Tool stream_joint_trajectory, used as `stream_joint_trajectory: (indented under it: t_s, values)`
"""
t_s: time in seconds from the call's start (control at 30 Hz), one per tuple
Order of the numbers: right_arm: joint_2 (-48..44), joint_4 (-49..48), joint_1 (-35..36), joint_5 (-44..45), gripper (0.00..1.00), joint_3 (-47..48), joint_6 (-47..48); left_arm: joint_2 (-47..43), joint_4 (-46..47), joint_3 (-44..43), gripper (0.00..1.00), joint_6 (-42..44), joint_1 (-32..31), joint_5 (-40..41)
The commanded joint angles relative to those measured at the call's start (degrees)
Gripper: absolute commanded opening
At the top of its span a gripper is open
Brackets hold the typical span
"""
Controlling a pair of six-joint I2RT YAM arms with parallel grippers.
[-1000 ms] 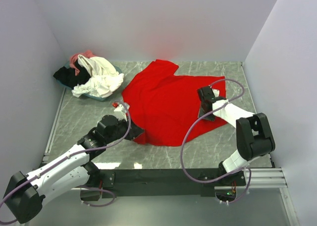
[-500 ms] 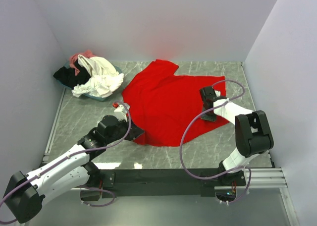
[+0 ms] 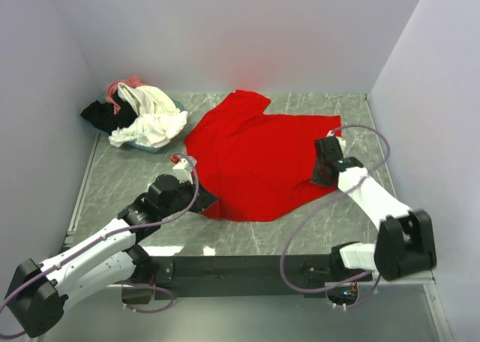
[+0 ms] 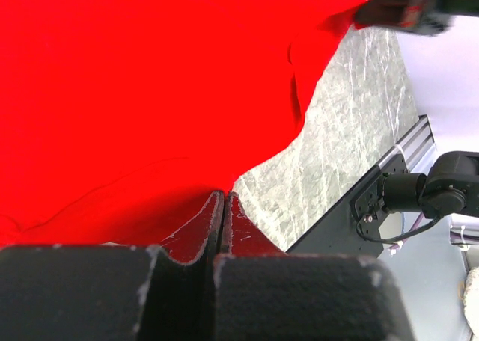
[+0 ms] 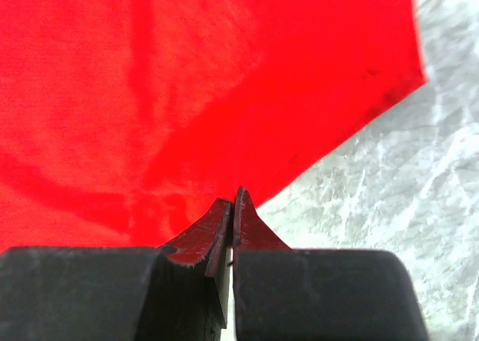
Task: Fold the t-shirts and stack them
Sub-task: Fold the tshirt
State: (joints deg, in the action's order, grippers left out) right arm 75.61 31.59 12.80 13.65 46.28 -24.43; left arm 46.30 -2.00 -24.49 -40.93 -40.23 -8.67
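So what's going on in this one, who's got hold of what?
Two robot arms are working on a plain bright red cloth t-shirt spread mostly flat on the grey marbled table. The left arm has its jaws shut on the shirt's near left edge, and the right arm has its jaws shut on the right-hand edge. No fold is made yet. A heap of cream-white, black and pink shirts sits in the teal-rimmed tray at the far left.

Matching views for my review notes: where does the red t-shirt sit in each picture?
Top external: red t-shirt spread flat, centre of the marble table.
Left wrist: red t-shirt fills upper left, hem in left gripper.
Right wrist: red t-shirt fills upper left, hem in right gripper.
Shared landmark: marble table.
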Motion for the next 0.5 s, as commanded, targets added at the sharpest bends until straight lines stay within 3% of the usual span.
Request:
stream_joint_trajectory:
  t_s: [0.0,0.23,0.47]
  values:
    - [-8.7,2.4,-0.2,-0.8,0.0,-0.7,-1.8,-0.2,0.1,-0.7,0.01,1.1,-0.5,0.6]
    - [-19.4,7.2,-0.2,-3.0,0.0,-3.2,-3.6,-1.7,-2.2,-1.1,0.01,0.1,-0.8,1.2]
    - [-28.7,12.5,-0.2,-5.6,0.0,-1.9,-6.0,-8.8,-5.9,0.7,0.01,-3.6,-0.8,0.8]
